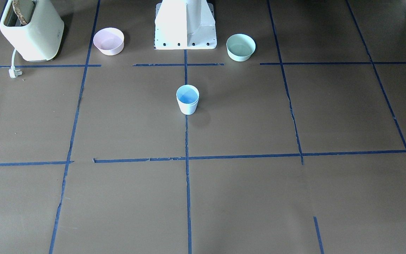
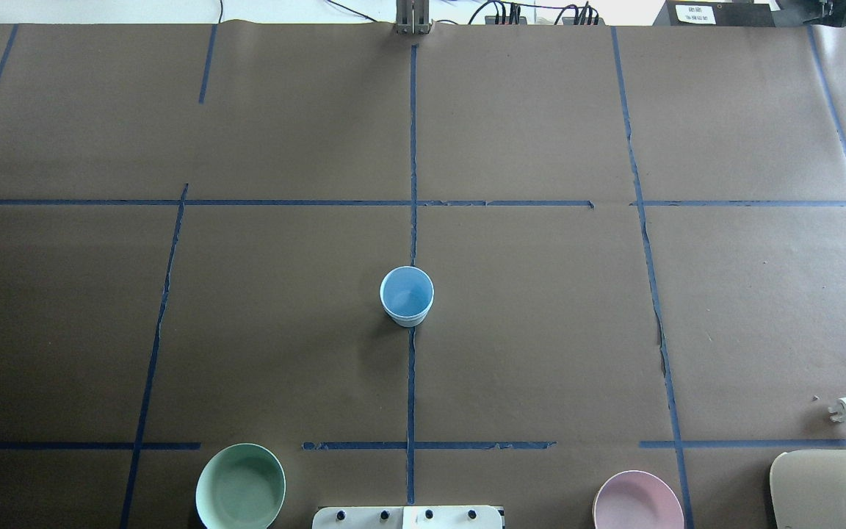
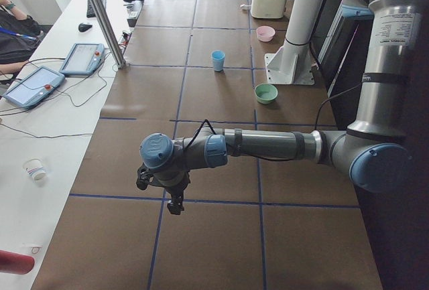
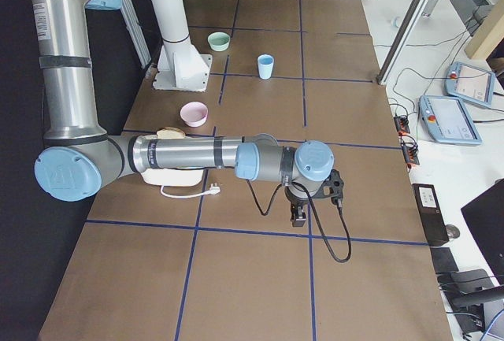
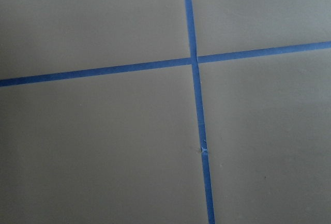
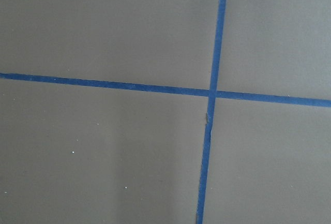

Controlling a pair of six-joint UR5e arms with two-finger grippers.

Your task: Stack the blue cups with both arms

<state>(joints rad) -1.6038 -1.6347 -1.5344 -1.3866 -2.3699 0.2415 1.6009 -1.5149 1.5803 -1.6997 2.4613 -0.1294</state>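
One pale-blue cup shape (image 1: pixel 187 99) stands upright on the centre tape line of the table, also in the overhead view (image 2: pixel 407 295). I cannot tell whether it is a single cup or two nested; no other blue cup shows. My left gripper (image 3: pixel 175 205) hangs over the table's left end, far from the cup, and shows only in the exterior left view. My right gripper (image 4: pixel 299 216) hangs over the right end, seen only in the exterior right view. I cannot tell if either is open or shut. Both wrist views show only brown paper and blue tape crosses.
A mint-green bowl (image 1: pixel 240 47) and a pink bowl (image 1: pixel 108 41) flank the white pedestal base (image 1: pixel 185 24). A cream toaster (image 1: pixel 30 30) with its loose plug (image 1: pixel 14 72) stands beyond the pink bowl. Operator tablets (image 4: pixel 449 116) lie past the far edge.
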